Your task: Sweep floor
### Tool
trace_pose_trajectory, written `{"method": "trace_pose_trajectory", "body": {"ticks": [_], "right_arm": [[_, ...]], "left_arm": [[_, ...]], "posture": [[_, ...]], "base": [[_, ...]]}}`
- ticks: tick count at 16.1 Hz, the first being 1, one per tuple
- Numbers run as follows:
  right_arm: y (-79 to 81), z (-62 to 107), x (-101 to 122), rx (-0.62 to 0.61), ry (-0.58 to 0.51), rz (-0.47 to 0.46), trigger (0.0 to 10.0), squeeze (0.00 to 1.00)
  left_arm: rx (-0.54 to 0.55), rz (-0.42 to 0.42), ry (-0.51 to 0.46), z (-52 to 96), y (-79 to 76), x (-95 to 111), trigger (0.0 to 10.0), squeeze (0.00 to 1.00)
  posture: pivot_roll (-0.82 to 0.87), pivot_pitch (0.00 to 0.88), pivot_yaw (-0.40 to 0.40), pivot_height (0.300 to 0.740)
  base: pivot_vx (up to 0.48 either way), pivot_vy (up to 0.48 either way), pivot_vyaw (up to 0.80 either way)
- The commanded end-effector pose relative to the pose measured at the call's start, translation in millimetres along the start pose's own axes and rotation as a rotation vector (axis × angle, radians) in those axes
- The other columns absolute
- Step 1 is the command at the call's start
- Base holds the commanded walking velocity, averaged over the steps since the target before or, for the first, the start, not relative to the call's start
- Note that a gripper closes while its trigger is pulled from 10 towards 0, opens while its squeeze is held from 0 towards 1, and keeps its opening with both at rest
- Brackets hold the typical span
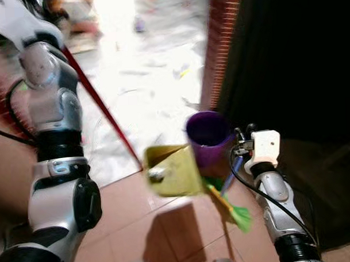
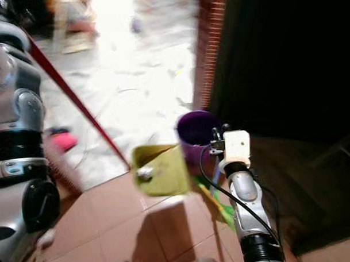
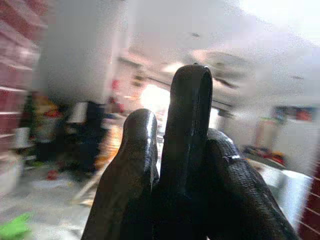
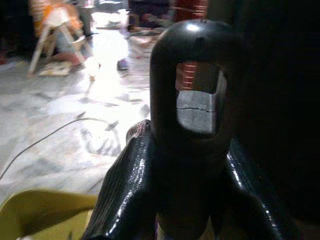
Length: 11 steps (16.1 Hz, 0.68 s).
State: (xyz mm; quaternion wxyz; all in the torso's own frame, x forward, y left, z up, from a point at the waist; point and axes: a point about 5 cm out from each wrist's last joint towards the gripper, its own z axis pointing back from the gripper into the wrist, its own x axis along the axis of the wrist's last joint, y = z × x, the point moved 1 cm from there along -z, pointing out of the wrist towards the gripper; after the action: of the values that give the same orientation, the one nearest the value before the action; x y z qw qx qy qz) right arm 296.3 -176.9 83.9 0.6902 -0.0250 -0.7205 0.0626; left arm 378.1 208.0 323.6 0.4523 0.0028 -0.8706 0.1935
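A red handle (image 1: 102, 107) slants from behind my left arm (image 1: 53, 112) down to a yellow dustpan. In the left wrist view my left gripper (image 3: 185, 130) is shut on the black end of the dustpan's handle. The yellow dustpan (image 1: 172, 170) hangs above the terracotta tiles. In the right wrist view my right gripper (image 4: 187, 142) is shut on the green brush's blue handle (image 4: 192, 65), with the yellow pan (image 4: 40, 215) at the lower left. The right wrist (image 1: 262, 148) is beside a purple bin (image 1: 208, 135).
The brush's green and yellow head is beside the bin. A brick pillar (image 1: 221, 43) edges a dark doorway (image 1: 293, 63) on the right. Ahead, the pale marble floor (image 1: 144, 80) carries scattered litter. The views are blurred.
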Motion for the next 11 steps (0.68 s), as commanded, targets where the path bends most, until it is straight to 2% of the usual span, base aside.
{"method": "trace_pose_trajectory", "body": {"ticks": [1, 4, 7, 11], "right_arm": [[-2.3, 1.1, -1.4, -0.004, 0.014, 0.003, 10.0, 0.00], [-3.1, 1.4, -0.9, -0.003, 0.012, 0.002, 10.0, 0.00], [-2.8, 2.1, -1.3, 0.004, 0.014, 0.000, 10.0, 0.00], [-0.4, 2.7, -1.6, 0.014, 0.016, -0.002, 10.0, 0.00]], "left_arm": [[-0.035, 0.079, -0.094, -6.8, -20.1, 22.7, 10.0, 0.00], [-0.034, 0.083, -0.097, -7.9, -20.6, 22.6, 10.0, 0.00], [-0.038, 0.092, -0.106, -9.9, -22.4, 25.0, 10.0, 0.00], [-0.033, 0.088, -0.108, -11.1, -21.6, 25.6, 10.0, 0.00]], "posture": [[-0.14, 0.000, 0.085, 0.740], [-0.14, 0.000, 0.087, 0.740], [-0.14, 0.000, 0.087, 0.740], [-0.14, 0.000, 0.086, 0.740]], "base": [[0.431, 0.000, -0.80], [0.392, 0.000, -0.53], [0.439, 0.000, 0.00], [0.408, 0.251, 0.00]]}}
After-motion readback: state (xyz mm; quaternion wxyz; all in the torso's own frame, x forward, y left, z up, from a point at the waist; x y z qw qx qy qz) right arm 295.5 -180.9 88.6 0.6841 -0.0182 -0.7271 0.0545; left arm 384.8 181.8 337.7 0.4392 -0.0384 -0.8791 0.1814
